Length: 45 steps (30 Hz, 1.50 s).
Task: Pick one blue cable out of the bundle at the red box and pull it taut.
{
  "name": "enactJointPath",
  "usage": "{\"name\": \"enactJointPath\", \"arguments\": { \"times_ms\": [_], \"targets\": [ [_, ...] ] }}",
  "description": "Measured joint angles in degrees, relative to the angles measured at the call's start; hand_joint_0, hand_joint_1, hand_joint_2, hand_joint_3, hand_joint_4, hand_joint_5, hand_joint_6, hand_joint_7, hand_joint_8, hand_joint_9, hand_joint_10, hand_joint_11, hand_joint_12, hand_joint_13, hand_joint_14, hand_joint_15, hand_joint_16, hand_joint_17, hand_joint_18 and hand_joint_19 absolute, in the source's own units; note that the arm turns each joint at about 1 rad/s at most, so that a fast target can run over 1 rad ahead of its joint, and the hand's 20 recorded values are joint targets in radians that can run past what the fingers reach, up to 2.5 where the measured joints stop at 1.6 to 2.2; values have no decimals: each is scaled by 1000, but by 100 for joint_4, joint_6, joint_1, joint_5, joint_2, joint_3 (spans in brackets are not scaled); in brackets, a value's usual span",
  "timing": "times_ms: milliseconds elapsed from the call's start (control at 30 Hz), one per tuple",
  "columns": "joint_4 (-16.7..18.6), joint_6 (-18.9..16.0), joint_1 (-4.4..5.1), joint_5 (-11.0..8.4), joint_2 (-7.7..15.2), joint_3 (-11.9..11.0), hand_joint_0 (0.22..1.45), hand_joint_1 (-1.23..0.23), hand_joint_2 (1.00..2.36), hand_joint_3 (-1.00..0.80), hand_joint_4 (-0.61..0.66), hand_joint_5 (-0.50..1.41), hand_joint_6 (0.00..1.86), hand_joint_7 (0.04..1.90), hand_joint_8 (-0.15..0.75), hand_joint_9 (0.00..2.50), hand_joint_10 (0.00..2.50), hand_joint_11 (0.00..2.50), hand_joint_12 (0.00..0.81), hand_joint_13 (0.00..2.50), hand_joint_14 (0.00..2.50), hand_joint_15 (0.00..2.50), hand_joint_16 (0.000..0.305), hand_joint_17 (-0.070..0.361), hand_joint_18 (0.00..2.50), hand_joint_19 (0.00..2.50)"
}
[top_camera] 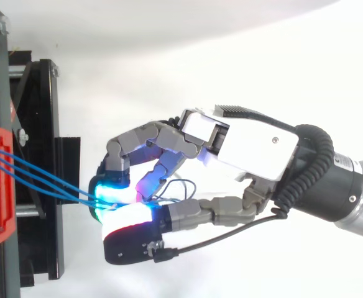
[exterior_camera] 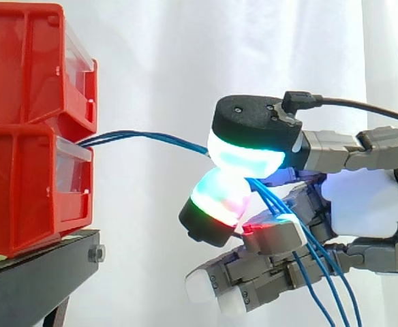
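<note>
Pinching blue cables (exterior_camera: 144,134), the hand (top_camera: 256,146) hovers near black stand (exterior_camera: 42,262), before white curtain (exterior_camera: 185,54).

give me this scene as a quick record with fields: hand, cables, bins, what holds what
hand: robot hand shut on the thin blue cables, pinched between two glowing pads
cables: run from between the stacked red plastic bins to the pinch, slightly bowed; loose lengths hang down past the hand
strands in pinch: more than one
bins: on a black stand
</note>
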<state>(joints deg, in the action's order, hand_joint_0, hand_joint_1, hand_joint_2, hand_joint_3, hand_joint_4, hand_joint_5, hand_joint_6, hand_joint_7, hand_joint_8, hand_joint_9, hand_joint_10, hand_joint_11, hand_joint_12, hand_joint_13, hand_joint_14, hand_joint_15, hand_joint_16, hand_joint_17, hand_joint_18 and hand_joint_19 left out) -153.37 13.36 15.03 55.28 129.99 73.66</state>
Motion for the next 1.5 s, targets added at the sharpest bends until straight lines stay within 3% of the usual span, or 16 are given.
{"name": "enactJointPath", "arguments": {
  "times_ms": [67,300,467,733,933,1100,1300,1500],
  "targets": [
    [0,0,0,0,0,-10,624,-883,1000,-500,112,-149,886,1077,298,1189,15,1394,345,655,15,377,51,116,495,336],
    [-7,0,-6,0,-1,-39,482,-667,1000,-500,128,-139,876,1080,347,1244,11,1377,373,683,14,382,58,131,532,358],
    [-8,0,-6,0,-1,-42,565,-511,1001,-474,117,-137,868,1162,310,1243,14,1400,355,670,15,393,53,119,497,396],
    [-9,0,-8,0,-1,-43,591,-693,1011,-168,133,-135,890,1149,354,1258,9,1402,390,717,14,379,60,135,578,349],
    [-9,0,-9,0,-3,-44,641,-836,1019,-100,79,-140,898,1215,322,1223,12,1424,359,697,15,390,53,120,561,336],
    [-9,0,-12,0,-2,-44,702,-910,1018,-202,65,-142,897,1281,307,1189,14,1416,351,677,15,379,52,116,552,303],
    [-9,0,-19,0,-2,-45,791,-916,1000,-500,16,-153,883,1345,305,1132,17,1369,347,626,14,341,52,117,528,244],
    [-9,0,-19,0,-1,-45,799,-902,1000,-500,-45,-161,884,1241,290,1111,17,1335,342,614,13,321,52,117,527,220]
  ]
}}
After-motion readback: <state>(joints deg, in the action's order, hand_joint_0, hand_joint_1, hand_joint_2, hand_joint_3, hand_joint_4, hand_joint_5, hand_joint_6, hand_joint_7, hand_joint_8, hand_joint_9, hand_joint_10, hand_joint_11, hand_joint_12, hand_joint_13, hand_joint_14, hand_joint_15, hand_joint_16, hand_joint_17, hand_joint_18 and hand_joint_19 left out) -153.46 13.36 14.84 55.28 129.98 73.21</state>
